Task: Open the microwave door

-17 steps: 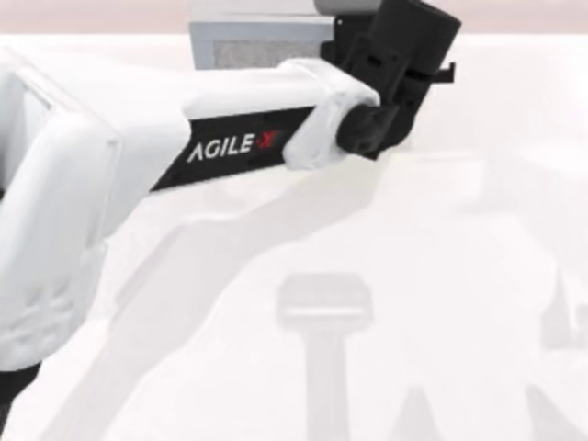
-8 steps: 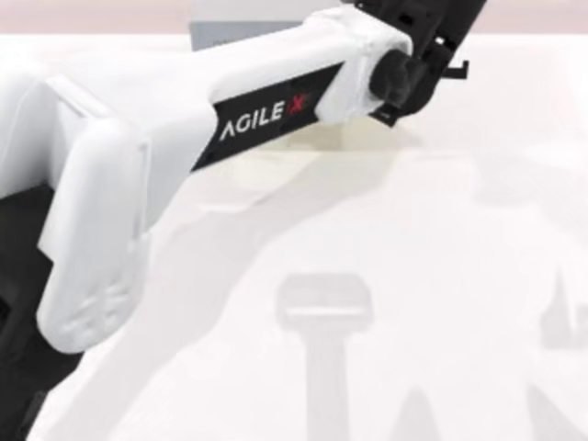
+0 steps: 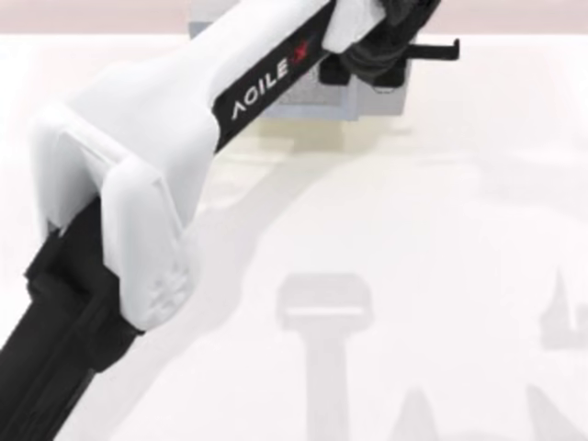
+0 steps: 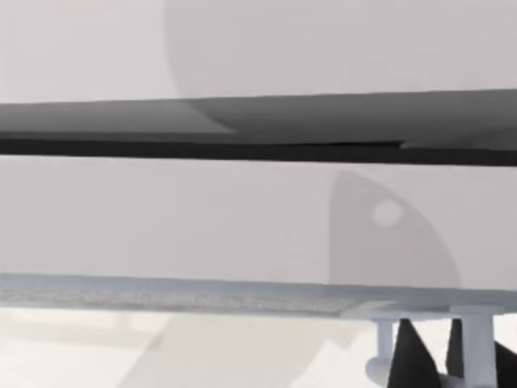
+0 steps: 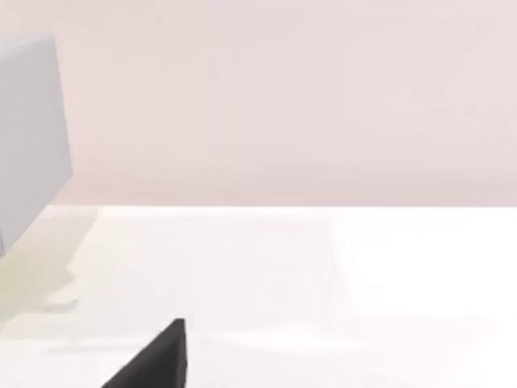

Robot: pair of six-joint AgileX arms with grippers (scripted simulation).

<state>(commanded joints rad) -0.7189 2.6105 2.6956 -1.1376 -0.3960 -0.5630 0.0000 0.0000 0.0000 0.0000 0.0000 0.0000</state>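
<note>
The light-grey microwave [image 3: 207,18] stands at the table's far edge, mostly hidden under my left arm. Its door [image 3: 367,99] is still all but closed, nearly flush with the front of the box. In the left wrist view the door [image 4: 202,296] shows edge-on with its speckled mesh strip, and a pale band lies above it, with a dark bar higher up. My left gripper [image 3: 404,50] is at the door's free end. Its black fingertips [image 4: 412,360] flank the slim handle post [image 4: 477,347], and the gripper [image 4: 456,360] is shut on it. My right gripper [image 5: 161,360] is parked, away from the microwave [image 5: 24,137].
The pale table [image 3: 413,276] stretches in front of the microwave, with only arm shadows on it. My left arm's white links [image 3: 138,184] cross the left half of the top view, from the near left corner to the far middle.
My left arm has swung farther away and to the right, taking the gripper with it. More of the door panel now shows, still nearly flush with the microwave's front.
</note>
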